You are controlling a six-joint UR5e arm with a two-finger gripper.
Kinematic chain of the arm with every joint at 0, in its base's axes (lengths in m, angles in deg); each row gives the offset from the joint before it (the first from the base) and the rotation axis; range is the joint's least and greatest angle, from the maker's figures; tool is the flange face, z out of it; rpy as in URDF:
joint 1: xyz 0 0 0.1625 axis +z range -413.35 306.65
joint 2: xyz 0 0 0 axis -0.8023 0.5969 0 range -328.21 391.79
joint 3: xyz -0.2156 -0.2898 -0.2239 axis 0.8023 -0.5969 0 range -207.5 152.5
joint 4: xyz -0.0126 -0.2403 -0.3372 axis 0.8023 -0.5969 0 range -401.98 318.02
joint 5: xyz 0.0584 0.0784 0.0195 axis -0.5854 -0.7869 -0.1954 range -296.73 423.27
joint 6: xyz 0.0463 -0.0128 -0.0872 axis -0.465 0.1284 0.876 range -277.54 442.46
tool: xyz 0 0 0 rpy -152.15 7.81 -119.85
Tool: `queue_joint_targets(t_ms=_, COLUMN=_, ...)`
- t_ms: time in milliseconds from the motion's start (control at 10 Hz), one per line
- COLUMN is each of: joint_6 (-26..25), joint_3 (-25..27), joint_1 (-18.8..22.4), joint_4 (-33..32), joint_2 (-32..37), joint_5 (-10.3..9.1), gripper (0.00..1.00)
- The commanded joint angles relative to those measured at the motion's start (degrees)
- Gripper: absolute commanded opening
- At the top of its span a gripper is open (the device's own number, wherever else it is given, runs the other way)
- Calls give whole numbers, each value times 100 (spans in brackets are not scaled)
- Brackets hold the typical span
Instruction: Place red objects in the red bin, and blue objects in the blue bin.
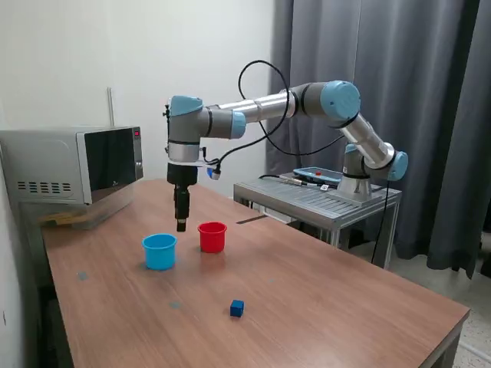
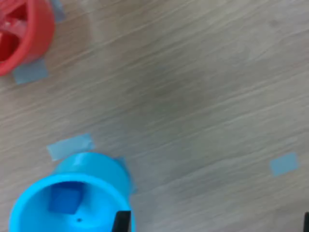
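Microwave [image 1: 73, 165]: grey, door closed, standing at the far end of the tabletop [image 1: 322, 299] on the exterior view's left.

Blue bin [image 1: 159, 251]: a small round light blue cup with a rimmed lip, upright on the wooden tabletop. The wrist view shows one dark blue cube [image 2: 64, 200] lying flat on its floor. Pale tape patches [image 2: 70, 146] sit on the wood just beside its base.

Tool [image 1: 181, 225]: a slim black two-finger unit hanging straight down from the arm [image 1: 307, 103], its tips above the tabletop, between the two cups and slightly behind them in the exterior view. It touches neither cup. Only dark finger edges [image 2: 121, 221] show at the border of the wrist view, well apart, with nothing visible between them; the tool appears open and empty.

Red bin [image 1: 212, 236]: a small round red cup, rimmed and slightly tapered, upright just to the right of the blue bin in the exterior view, the two near each other but apart. In the wrist view red shapes lie inside it, too blurred to count. A tape patch lies at its base.

Loose blue cube [image 1: 237, 308]: tiny, dark blue, plain, resting on the bare tabletop nearer the front edge, well apart from both cups and from the tool.

Metal stand [image 1: 318, 199]: at the exterior view's right behind the tabletop, carrying the arm's base.
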Motion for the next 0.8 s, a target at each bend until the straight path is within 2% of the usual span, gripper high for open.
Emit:
queue_joint_targets(t_ms=0, joint_6=119, joint_3=-23, joint_1=129, joint_4=47, joint_2=31, joint_5=-159, gripper=100)
queue_joint_targets(t_ms=300, joint_6=365, joint_3=-14, joint_1=305, joint_4=56, joint_2=154, joint_5=-160, gripper=100)
queue_joint_targets(t_ms=700, joint_6=672, joint_3=-67, joint_1=472, joint_4=380, joint_2=470, joint_5=-168, gripper=100)
